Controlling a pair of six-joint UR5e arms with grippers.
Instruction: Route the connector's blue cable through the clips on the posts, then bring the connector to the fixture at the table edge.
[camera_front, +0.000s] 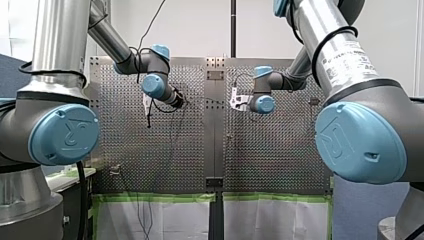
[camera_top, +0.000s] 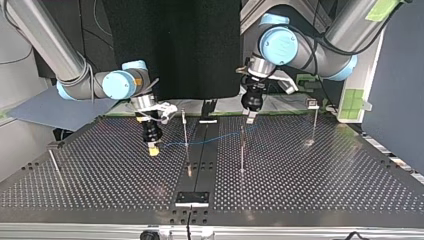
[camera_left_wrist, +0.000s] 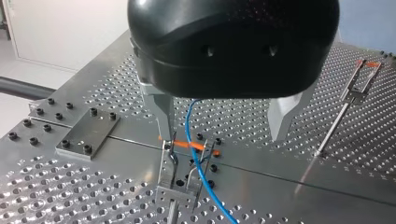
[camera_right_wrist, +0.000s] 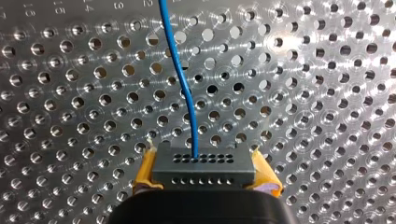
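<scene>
My right gripper (camera_right_wrist: 204, 179) is shut on the dark grey connector (camera_right_wrist: 204, 167), with yellow pads (camera_right_wrist: 144, 172) on both sides of it. The blue cable (camera_right_wrist: 184, 88) leaves the connector's face and runs ahead over the perforated plate. In the top view my right gripper (camera_top: 153, 149) hangs low at the left, and the cable (camera_top: 215, 138) runs past a thin post (camera_top: 185, 127) towards my left gripper (camera_top: 250, 119). My left gripper (camera_left_wrist: 224, 135) is open, and the cable (camera_left_wrist: 188, 123) passes loosely between its metal fingers (camera_left_wrist: 164, 114), down beside a clip (camera_left_wrist: 180, 175) on a post top.
More thin posts stand at the top view's middle (camera_top: 242, 150), far right (camera_top: 315, 125) and far left (camera_top: 55, 162). A dark fixture plate (camera_top: 192, 198) sits at the table's near edge in that view. A bolted plate (camera_left_wrist: 86, 135) and another clip post (camera_left_wrist: 355, 88) lie beside my left gripper.
</scene>
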